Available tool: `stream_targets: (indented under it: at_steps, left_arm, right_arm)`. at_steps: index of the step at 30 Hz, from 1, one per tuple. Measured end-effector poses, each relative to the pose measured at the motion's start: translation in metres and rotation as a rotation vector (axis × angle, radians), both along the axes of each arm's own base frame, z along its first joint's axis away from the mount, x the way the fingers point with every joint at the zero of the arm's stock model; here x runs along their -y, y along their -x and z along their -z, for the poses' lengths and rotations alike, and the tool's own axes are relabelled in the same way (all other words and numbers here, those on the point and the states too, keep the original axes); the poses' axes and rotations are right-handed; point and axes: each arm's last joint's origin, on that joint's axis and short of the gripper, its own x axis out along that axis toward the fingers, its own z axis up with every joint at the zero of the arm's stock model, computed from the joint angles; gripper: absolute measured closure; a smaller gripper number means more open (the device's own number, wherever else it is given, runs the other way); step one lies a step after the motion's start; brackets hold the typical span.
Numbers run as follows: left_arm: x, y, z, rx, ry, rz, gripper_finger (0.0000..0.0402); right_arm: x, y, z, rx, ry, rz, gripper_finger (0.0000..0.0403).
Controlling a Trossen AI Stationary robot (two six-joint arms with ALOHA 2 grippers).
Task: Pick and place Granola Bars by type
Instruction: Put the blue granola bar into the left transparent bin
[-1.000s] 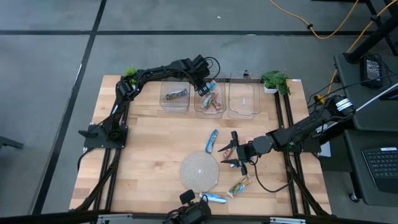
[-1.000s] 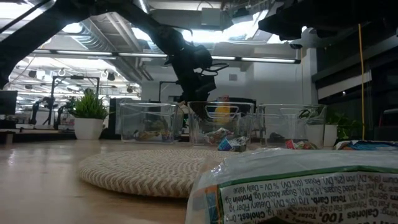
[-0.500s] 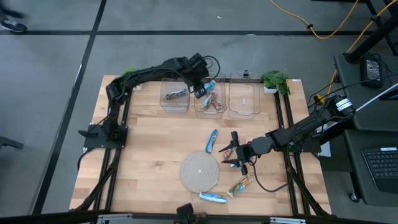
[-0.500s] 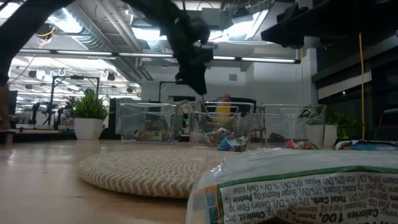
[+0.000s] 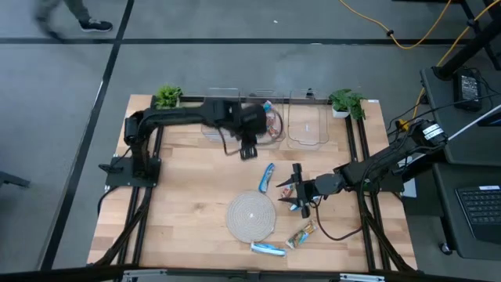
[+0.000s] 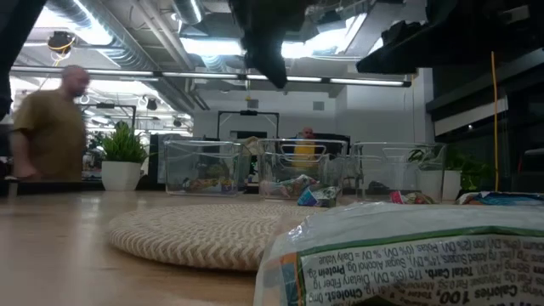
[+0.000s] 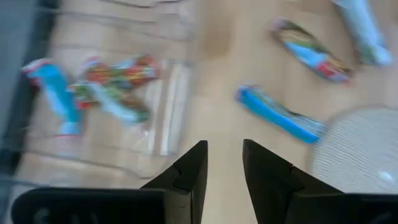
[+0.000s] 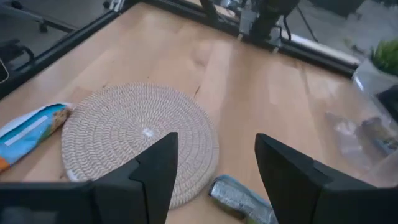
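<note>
The blue granola bar (image 5: pixel 267 176) lies at twelve o'clock of the round mat (image 5: pixel 251 216). The left gripper (image 5: pixel 248 151) hovers empty, fingers slightly parted; the right gripper (image 5: pixel 295 193) waits spread, nearby. Both reaching in could collide over that bar.

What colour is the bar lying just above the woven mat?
Bright blue bar; clearest in the left wrist view.

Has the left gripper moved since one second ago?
Yes. The left gripper has left the middle bin and come toward the mat.
</note>
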Motion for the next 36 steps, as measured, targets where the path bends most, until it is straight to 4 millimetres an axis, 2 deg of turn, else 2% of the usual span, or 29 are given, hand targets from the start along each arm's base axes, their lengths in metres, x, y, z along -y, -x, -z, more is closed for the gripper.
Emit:
stream_targets:
  at_steps: [4, 7, 14, 18, 24, 27, 36]
  left_arm:
    - [0.038, -0.005, 0.0, -0.001, -0.034, 0.07, 0.0309]
    - [0.06, -0.006, 0.0, -0.002, -0.069, 0.096, 0.0307]
    - [0.091, -0.005, 0.003, -0.003, -0.081, 0.146, 0.0305]
    - [0.096, -0.004, 0.011, -0.022, -0.065, 0.113, 0.0308]
    - [0.093, -0.001, 0.037, -0.08, -0.089, 0.084, 0.0306]
    - [0.088, -0.004, 0.052, -0.061, -0.1, 0.065, 0.0304]
    - [0.08, -0.013, 0.074, 0.068, -0.044, 0.052, 0.0304]
  right_arm:
    - [0.0, 0.0, 0.0, -0.006, -0.031, 0.013, 0.0187]
    - [0.0, 0.0, 0.0, -0.001, -0.035, 0.012, 0.0187]
    - [-0.001, -0.001, -0.003, 0.026, -0.047, 0.012, 0.0187]
    - [-0.001, -0.001, -0.003, 0.023, -0.068, 0.02, 0.0187]
    - [-0.001, 0.0, -0.001, 0.01, -0.056, 0.018, 0.0187]
    - [-0.001, 0.0, -0.001, 0.012, -0.036, 0.01, 0.0187]
    - [-0.001, 0.0, -0.001, 0.012, -0.038, 0.011, 0.0187]
